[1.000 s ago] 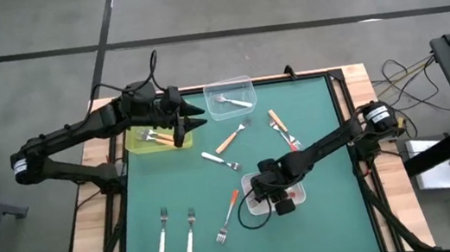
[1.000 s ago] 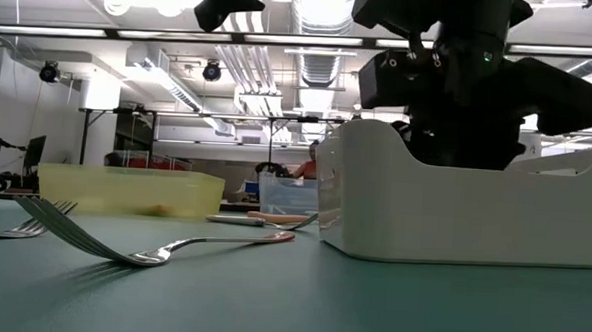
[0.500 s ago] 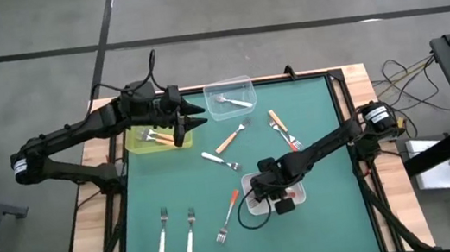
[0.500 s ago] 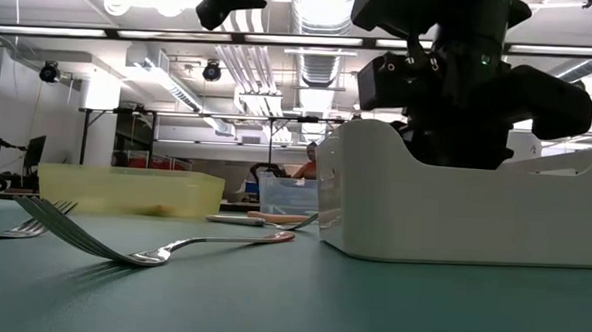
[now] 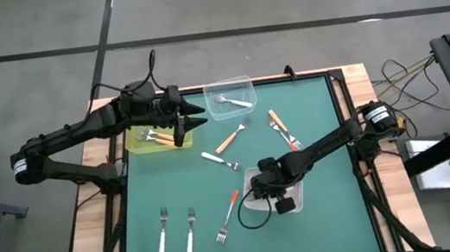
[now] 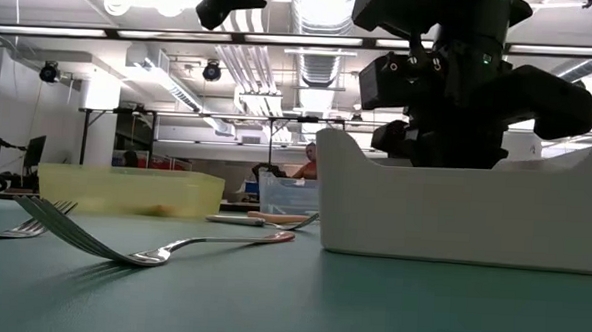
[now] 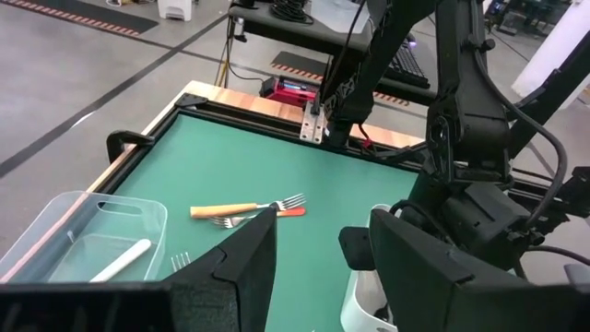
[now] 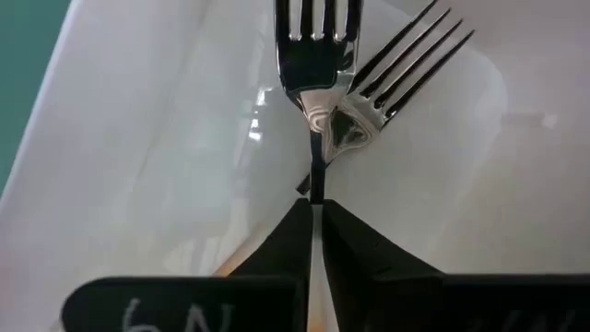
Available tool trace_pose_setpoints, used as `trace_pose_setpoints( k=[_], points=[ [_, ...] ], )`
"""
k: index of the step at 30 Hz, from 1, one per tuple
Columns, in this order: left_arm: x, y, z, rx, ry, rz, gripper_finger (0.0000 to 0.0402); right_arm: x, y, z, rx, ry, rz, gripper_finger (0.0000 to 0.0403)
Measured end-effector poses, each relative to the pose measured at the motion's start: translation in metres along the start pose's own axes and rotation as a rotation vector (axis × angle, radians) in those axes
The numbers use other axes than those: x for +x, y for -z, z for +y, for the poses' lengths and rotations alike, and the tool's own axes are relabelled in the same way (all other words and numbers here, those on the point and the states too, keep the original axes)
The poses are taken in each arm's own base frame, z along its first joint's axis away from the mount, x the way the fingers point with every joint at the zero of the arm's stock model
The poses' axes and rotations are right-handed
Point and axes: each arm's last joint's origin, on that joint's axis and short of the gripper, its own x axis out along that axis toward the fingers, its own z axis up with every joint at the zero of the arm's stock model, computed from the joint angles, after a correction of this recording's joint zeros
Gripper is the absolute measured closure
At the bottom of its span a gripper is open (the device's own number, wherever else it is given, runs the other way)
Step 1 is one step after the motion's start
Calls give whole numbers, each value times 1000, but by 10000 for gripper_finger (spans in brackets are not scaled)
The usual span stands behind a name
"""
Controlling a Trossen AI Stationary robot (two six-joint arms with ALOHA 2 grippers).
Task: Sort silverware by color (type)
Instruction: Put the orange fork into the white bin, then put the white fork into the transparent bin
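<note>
Dipping into the white tray point(image 5: 297, 193), the right gripper point(image 8: 313, 221) pinches a fork point(image 8: 316, 55) by its neck, jaws tight. It seems mid-sort; next it must either lift or release. The left gripper point(image 5: 180, 125) hovers part-open over the yellow tray point(image 5: 136, 144).

Both arms are matte black and chunky, with loose black cables looping off the joints. The right gripper point(image 8: 314, 231) has flat dark fingers point(image 8: 277, 244) with white scribbled markings.

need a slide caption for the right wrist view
Right gripper shut on a fork inside the white tray.
</note>
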Motion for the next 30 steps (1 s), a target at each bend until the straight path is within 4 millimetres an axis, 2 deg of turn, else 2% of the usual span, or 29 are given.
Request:
trace_pose_setpoints(
  k=[17, 30],
  points=[
    [0, 0, 0, 1, 0, -2, 245, -15, 1, 0, 6, 0, 76, 392],
    [0, -1, 0, 2, 1, -7, 245, -20, 4, 1, 39, 5, 134, 323]
  ],
)
